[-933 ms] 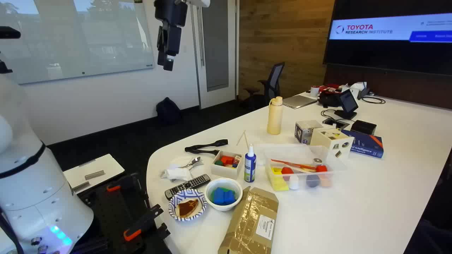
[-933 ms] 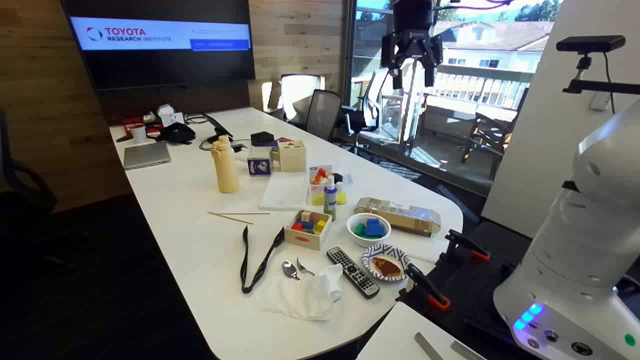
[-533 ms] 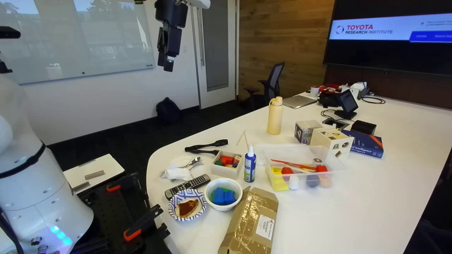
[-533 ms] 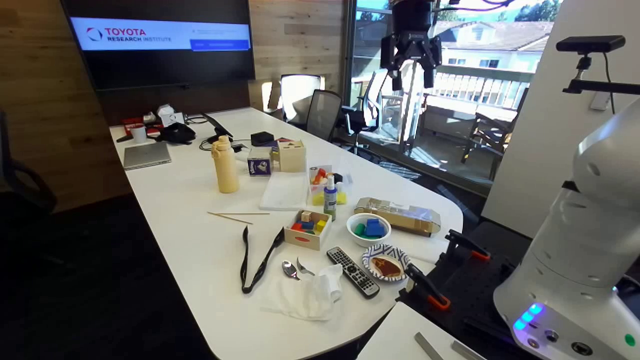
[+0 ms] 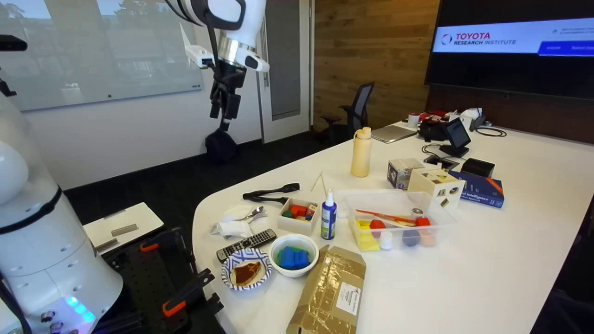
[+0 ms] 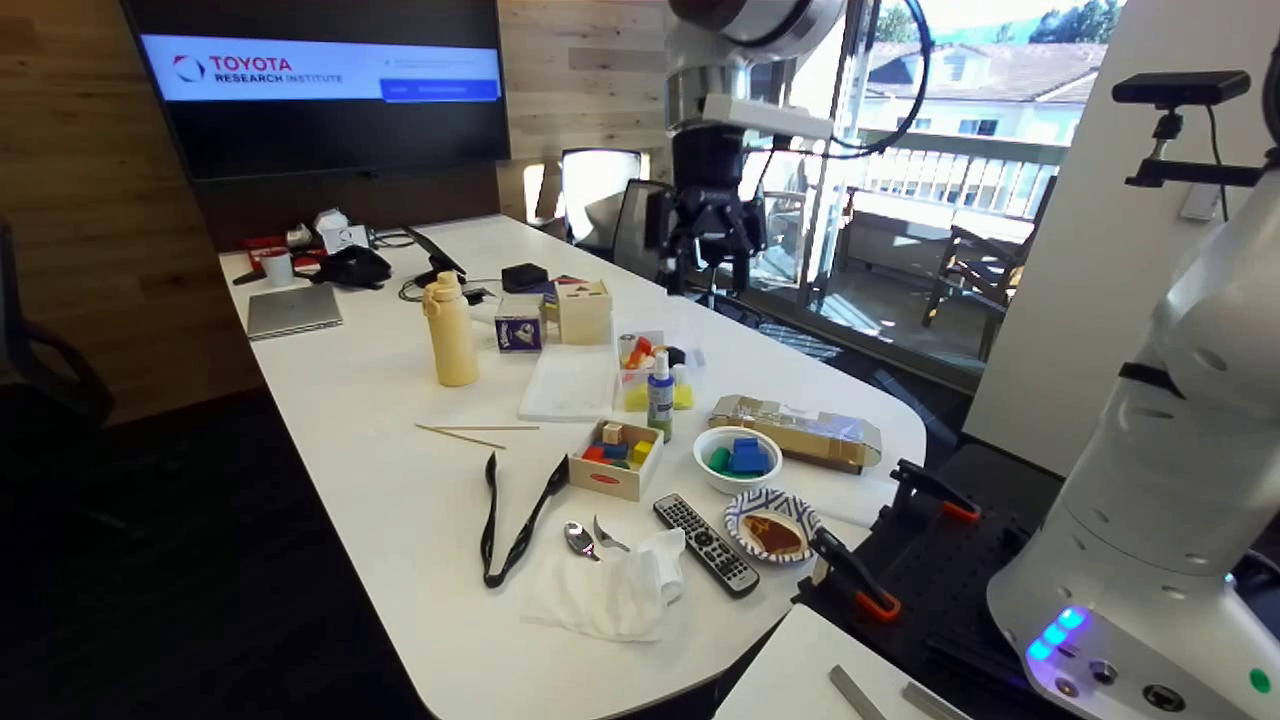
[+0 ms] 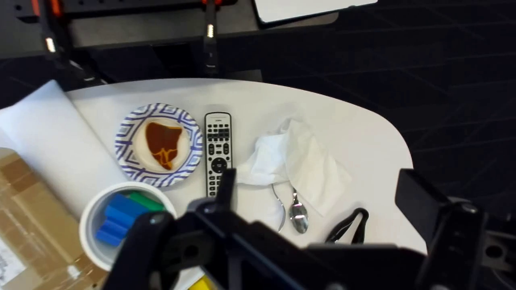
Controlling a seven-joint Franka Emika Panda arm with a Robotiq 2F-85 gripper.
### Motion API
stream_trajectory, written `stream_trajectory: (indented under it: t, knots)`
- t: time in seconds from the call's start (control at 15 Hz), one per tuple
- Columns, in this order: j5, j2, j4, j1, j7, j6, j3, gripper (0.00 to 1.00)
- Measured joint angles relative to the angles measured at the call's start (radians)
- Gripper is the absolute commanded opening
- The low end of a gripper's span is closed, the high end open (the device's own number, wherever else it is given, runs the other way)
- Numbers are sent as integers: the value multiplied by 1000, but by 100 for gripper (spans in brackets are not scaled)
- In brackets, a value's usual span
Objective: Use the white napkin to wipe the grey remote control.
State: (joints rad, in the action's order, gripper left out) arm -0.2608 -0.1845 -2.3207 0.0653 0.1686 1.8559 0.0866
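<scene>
Gripper [image 6: 706, 281] high above table [image 7: 375, 139], jaws apart. White napkin [image 7: 296, 161] lies well below, seen from the wrist between the jaws; grey remote control [image 7: 219, 155] just beside it.

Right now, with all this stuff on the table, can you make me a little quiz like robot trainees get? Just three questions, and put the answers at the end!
1. True or false: the gripper is open.
2. Pick one. In the wrist view, what lies between the plate and the napkin?
A) tongs
B) remote
C) bottle
3. Which two colours show inside the bowl?

Key: 1. True. 2. B. 3. Blue and green.
</scene>
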Motion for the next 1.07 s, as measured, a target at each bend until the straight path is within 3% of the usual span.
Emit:
stream_trajectory:
  t: [0.27,0.53,0.8,1.07]
  knots:
    - [-23,196,-50,76,121,305,92,100]
    - [5,443,-38,163,293,539,125,100]
    - [124,714,61,302,531,728,67,100]
    - [185,922,230,436,688,746,-36,100]
